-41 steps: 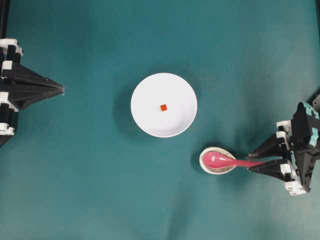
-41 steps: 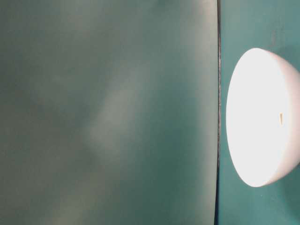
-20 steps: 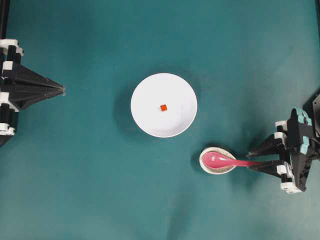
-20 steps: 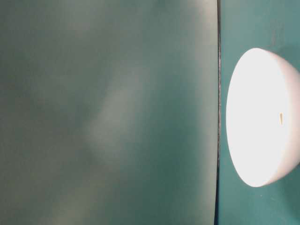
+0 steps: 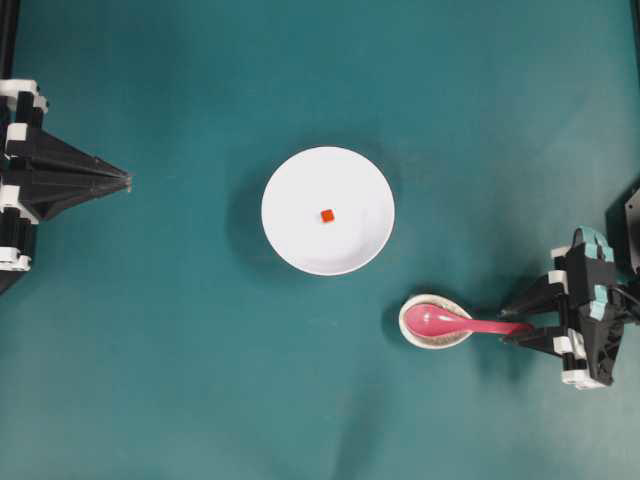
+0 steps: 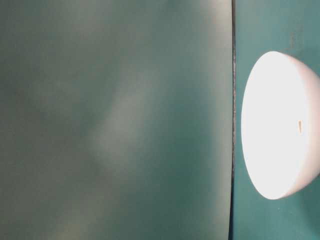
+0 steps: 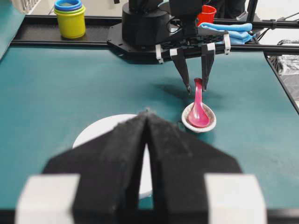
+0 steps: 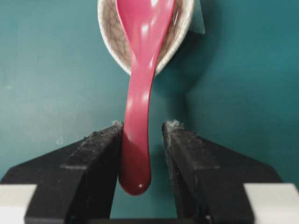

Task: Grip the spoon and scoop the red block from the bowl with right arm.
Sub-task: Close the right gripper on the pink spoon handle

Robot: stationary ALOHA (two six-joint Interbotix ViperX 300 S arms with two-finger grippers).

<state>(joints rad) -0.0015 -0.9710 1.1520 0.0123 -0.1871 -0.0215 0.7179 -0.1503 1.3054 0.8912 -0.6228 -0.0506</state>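
- Between my right jaws (image 8: 142,140) lies the tail end of the spoon's handle; the fingers stand apart on either side of it, the left one touching or nearly so, the right one showing a clear gap, so nothing is held yet.
- The spoon (image 5: 455,323) rests with its scoop in a small speckled dish (image 5: 434,323) and its handle sloping out toward me, seen from the left wrist as rising from the dish to my fingertips.
- I judge the step in hand to be the grip itself: I am lined up on the handle but have not clamped.
- The next move calls for closing squarely on the glossy handle, near its end, firmly enough that it does not twist or slide out when lifted from the dish.
- After that the scoop must travel to the bowl (image 5: 328,210), which sits up and to the left on the teal worktop (image 5: 200,380), apart from the dish.
- The red block (image 5: 327,215) lies near the bowl's middle, tiny against the scoop, so it may skid ahead of the spoon.
- My left jaws (image 5: 125,181) are pressed together, holding nothing, well away at the left edge.
- Nothing stands between dish and bowl; beyond the worktop's far rail are stacked cups (image 7: 69,17).
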